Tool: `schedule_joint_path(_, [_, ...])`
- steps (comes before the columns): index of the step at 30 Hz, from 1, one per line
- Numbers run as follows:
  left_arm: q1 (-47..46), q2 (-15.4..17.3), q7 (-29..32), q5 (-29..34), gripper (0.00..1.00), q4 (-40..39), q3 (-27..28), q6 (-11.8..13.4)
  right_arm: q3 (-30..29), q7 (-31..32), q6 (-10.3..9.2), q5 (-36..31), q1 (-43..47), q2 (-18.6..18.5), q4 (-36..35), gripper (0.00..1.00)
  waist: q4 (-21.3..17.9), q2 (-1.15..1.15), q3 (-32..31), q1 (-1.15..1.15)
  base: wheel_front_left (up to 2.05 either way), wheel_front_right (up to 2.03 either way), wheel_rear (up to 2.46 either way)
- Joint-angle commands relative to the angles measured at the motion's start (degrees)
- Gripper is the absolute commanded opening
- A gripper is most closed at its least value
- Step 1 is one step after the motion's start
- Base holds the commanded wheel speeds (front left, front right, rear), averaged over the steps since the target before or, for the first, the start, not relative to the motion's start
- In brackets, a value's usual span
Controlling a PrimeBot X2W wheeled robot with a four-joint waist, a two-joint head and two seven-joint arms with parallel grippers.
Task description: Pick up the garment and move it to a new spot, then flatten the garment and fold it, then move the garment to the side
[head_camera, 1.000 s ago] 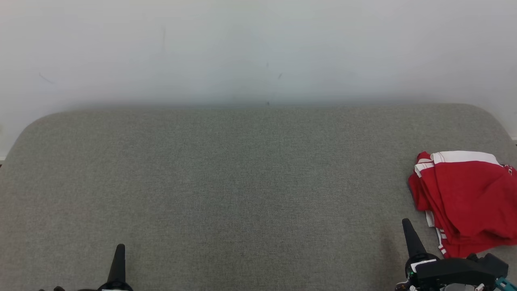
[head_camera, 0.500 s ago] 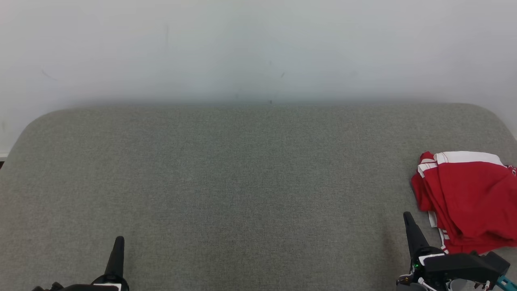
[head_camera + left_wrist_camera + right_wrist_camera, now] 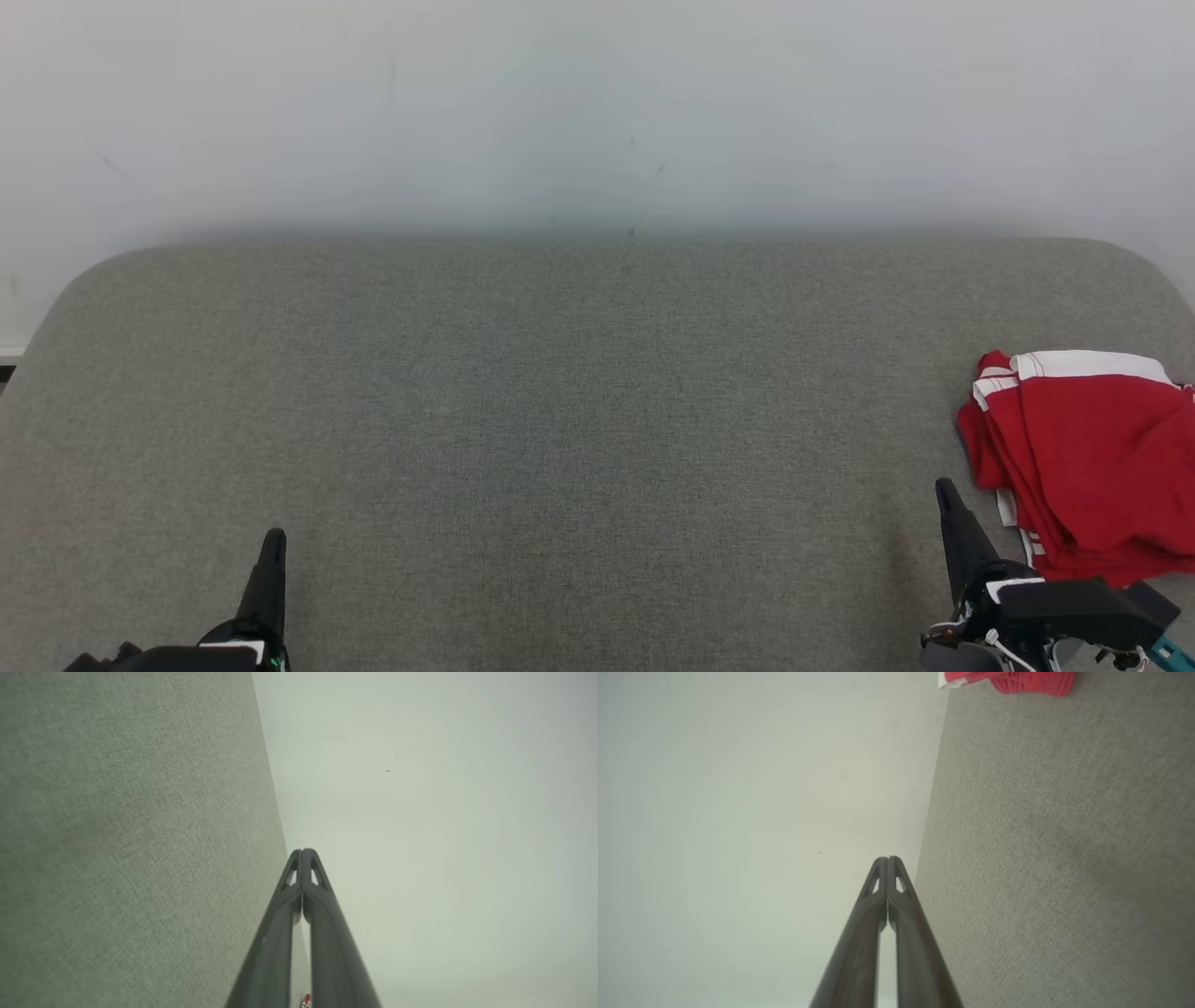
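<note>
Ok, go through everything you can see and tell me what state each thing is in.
red garment: folded into a loose stack, lying at the right end of the surface, not held.
left gripper: shut, holding nothing.
right gripper: shut, holding nothing, just left of the garment.
grey padded surface: flat, with the garment resting on it.
</note>
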Motion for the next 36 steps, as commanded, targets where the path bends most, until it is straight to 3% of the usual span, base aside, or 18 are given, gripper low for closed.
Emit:
schedule_joint_path(1, [-0.9,0.2,0.3,-1.5,0.00,-0.5,0.3,-0.4,-0.2,0.3,-0.10,1.3,-0.5,0.0,-0.7,0.00,0.1,0.00,0.0,0.00,0.00,0.00,0.00])
schedule_joint_path(16, [-1.6,0.2,1.8,-6.8,0.00,-1.0,0.7,-0.5,-0.6,1.7,-0.12,7.4,-0.7,0.0,-1.6,0.00,0.5,0.00,0.3,0.00,0.00,0.00,0.00])
schedule_joint_path(36, [-1.6,0.2,1.8,-6.8,0.00,-1.0,0.7,-0.5,-0.6,1.8,-0.12,7.2,-0.7,0.0,-1.6,0.00,0.5,0.00,0.3,0.00,0.00,0.00,0.00])
